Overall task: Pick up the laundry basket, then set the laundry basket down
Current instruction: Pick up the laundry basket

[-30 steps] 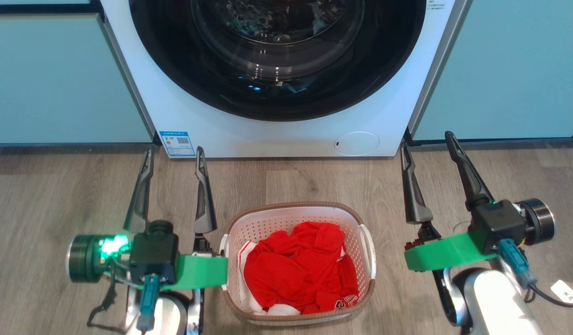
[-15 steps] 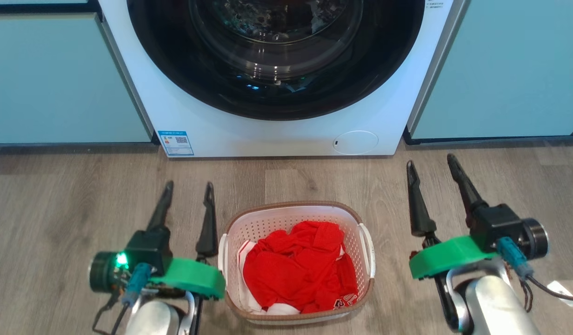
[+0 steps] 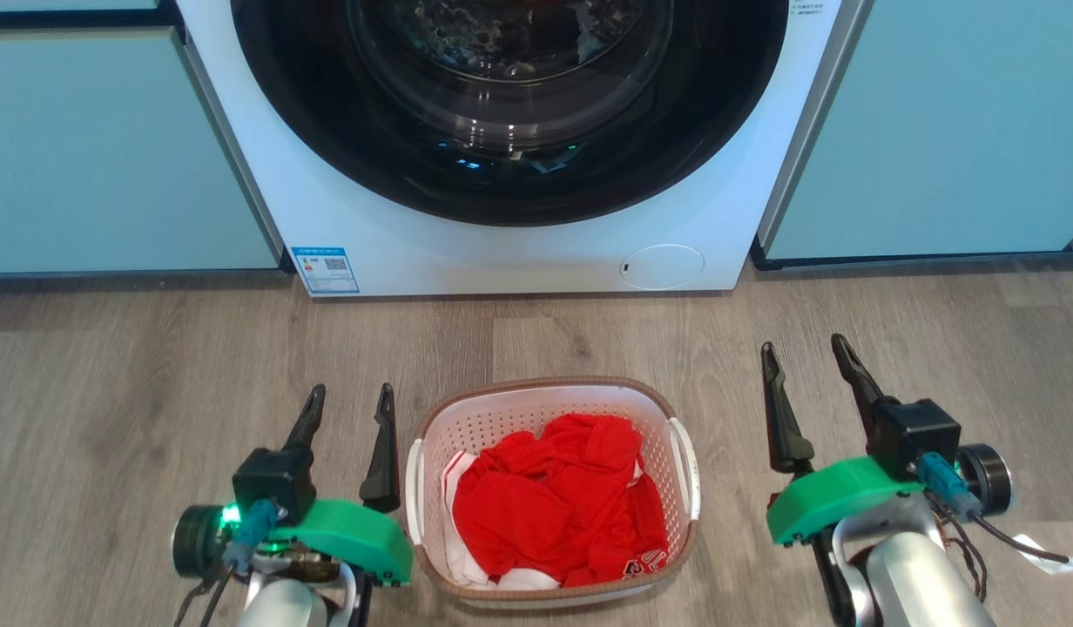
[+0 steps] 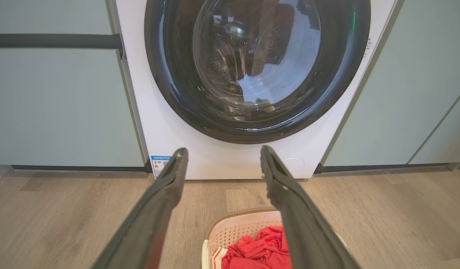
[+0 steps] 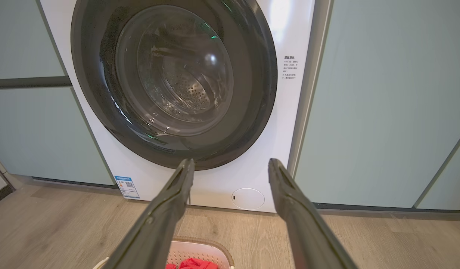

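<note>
The laundry basket [image 3: 493, 427] stands on the wooden floor [image 3: 110, 392] in front of the washing machine [image 3: 502, 252], below the middle of its round door. It is upright and about half full of crumpled red clothing [image 3: 554, 505].

The left gripper [image 3: 351, 392] hangs in front of the machine's lower left corner, and the right gripper [image 3: 803, 345] in front of its lower right corner. Both point toward the machine. Each has its fingers spread wide with nothing between them. The left one sits just beside the basket's left handle [image 3: 412, 488]; whether it touches cannot be told. The right one is clear of the right handle [image 3: 686, 470].

The basket is thin perforated white plastic, so it is probably light, and the soft load adds little weight. Its walls would likely flex if squeezed, and smooth plastic may slip between narrow fingers. The brown woven-look rim and the two white side handles look like the stiffest parts.

The sensible hold is one gripper on each handle, closing across the loop or the rim beside it. A lift from one side would probably tip the basket and spill the clothing, so both sides should rise together and level.
</note>
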